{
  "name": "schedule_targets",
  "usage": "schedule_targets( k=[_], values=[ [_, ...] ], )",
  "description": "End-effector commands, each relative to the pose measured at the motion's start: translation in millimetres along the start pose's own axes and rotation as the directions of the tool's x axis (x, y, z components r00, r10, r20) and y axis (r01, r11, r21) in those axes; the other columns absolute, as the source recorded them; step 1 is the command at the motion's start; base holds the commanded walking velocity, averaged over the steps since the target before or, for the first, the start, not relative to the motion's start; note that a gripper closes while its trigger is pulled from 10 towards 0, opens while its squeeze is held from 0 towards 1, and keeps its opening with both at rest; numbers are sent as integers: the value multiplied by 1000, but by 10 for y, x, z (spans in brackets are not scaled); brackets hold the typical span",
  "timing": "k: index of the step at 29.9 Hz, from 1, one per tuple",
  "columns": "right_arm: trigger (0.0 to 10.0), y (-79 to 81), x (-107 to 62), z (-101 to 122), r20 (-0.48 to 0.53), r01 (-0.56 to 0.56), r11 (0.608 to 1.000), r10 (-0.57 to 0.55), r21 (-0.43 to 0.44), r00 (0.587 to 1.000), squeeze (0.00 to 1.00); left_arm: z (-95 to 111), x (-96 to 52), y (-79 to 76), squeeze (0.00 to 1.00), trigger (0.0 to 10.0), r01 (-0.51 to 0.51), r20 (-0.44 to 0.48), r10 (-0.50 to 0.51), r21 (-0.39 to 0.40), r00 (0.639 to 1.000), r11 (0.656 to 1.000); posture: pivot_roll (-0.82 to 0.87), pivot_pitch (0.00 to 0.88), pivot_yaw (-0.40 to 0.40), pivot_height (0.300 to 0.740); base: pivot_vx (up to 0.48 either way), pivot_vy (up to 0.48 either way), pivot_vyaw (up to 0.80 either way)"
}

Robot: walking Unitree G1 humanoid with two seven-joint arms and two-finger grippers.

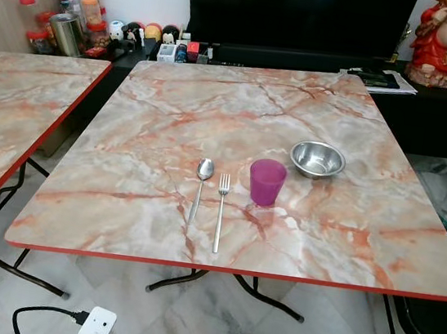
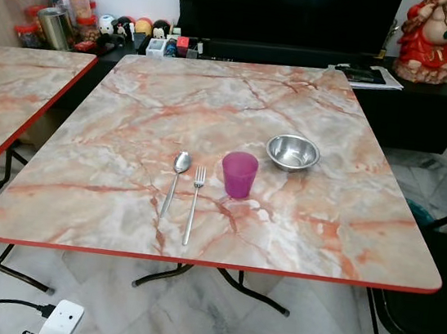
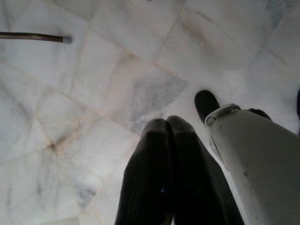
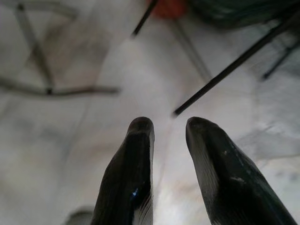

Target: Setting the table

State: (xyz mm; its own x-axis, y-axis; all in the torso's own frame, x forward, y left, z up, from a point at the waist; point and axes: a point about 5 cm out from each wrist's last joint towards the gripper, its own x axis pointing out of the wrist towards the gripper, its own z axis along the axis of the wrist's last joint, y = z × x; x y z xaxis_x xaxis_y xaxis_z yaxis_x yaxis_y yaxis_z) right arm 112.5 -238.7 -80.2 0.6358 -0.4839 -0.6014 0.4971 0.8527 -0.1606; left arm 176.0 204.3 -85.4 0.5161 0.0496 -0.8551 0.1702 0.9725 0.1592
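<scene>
On the marble desk (image 1: 171,127) a spoon (image 1: 202,182) and fork (image 1: 220,208) lie side by side, a purple cup (image 1: 266,181) just beside the fork, a steel bowl (image 1: 317,159) near the cup. All of it sits well away from either claw. The left claw (image 3: 167,123) hangs over the tiled floor (image 3: 93,117), fingers pressed together, gripping nothing. The right claw (image 4: 168,124) hangs over floor too, fingers slightly parted, empty.

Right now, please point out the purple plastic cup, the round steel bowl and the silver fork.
purple plastic cup (image 1: 266,182), left eye view, side wall
round steel bowl (image 1: 317,158), left eye view, inside bottom
silver fork (image 1: 219,216), left eye view, handle
</scene>
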Motion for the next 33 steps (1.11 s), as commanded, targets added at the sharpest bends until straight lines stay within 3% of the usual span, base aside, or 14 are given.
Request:
schedule_targets(
  k=[1, 5, 7, 8, 13, 17, 19, 21, 22, 27, 30, 31, 33],
  values=[
    [10000, -65, -27, 129, 110, 71, 997, -73, 20, 991, 0, -18, -4, 41, 0, 10000, -6, -15, 6, 19, 1000, 1000, -209, 5, 90, 740, 0, 0, 0],
    [10000, -144, -100, 230, 197, 133, 991, -137, 34, 971, 0, -13, -4, 43, 0, 10000, -1, -17, 2, 29, 1000, 1000, -221, 8, 96, 740, 0, 0, 0],
    [10000, -206, -229, 487, 337, 209, 977, -209, 36, 918, 0, 3, -1, 41, 0, 10000, 7, -16, -6, 43, 1000, 999, -238, 15, 103, 740, 0, 0, 0],
    [10000, -206, -229, 487, 337, 209, 977, -209, 36, 918, 0, 3, -1, 41, 0, 10000, 7, -16, -6, 43, 1000, 999, -238, 15, 103, 740, 0, 0, 0],
    [10000, -232, -496, 1074, 552, 305, 948, -304, 94, 777, 0, 48, 4, 40, 0, 10000, 12, -5, -12, 53, 1000, 999, -250, 16, 106, 740, 0, 0, 0],
    [10000, -193, -676, 1735, 696, 337, 928, -348, 159, 628, 0, 82, 8, 36, 0, 10000, 13, 9, -13, 53, 1000, 999, -250, 15, 102, 740, 0, 0, 0],
    [10000, -166, -681, 1903, 720, 321, 931, -341, 172, 605, 0, 88, 8, 34, 0, 10000, 13, 15, -14, 44, 1000, 999, -250, 10, 100, 740, 0, 0, 0],
    [10000, -125, -671, 2087, 736, 287, 940, -326, 186, 593, 0, 91, 8, 30, 0, 10000, 13, 19, -13, 33, 1000, 999, -248, 9, 100, 740, 0, 0, 0],
    [10000, -54, -627, 2307, 767, 215, 960, -274, 180, 580, 0, 86, 9, 27, 0, 10000, 10, 12, -10, 35, 1000, 999, -241, 7, 96, 740, 0, 0, 0],
    [10000, 11, -557, 2638, 768, 142, 964, -266, 225, 583, 0, 81, 10, 16, 0, 10000, 10, 9, -10, 20, 1000, 1000, -235, 5, 94, 740, 0, 0, 0],
    [10000, 21, -560, 2693, 757, 134, 963, -268, 235, 596, 0, 78, 10, 15, 0, 10000, 9, 8, -9, 16, 1000, 1000, -235, 5, 94, 740, 0, 0, 0],
    [10000, 213, -401, 3004, 766, 18, 982, -157, 186, 623, 0, 83, 11, 7, 0, 10000, 2, 10, -2, 12, 1000, 1000, -215, 0, 90, 740, 0, 0, 0],
    [10000, 318, -339, 3225, 772, -54, 983, -102, 174, 628, 0, 84, 12, 5, 0, 10000, -4, 13, 4, 0, 1000, 1000, -207, 0, 88, 740, 0, 0, 0]
  ],
)
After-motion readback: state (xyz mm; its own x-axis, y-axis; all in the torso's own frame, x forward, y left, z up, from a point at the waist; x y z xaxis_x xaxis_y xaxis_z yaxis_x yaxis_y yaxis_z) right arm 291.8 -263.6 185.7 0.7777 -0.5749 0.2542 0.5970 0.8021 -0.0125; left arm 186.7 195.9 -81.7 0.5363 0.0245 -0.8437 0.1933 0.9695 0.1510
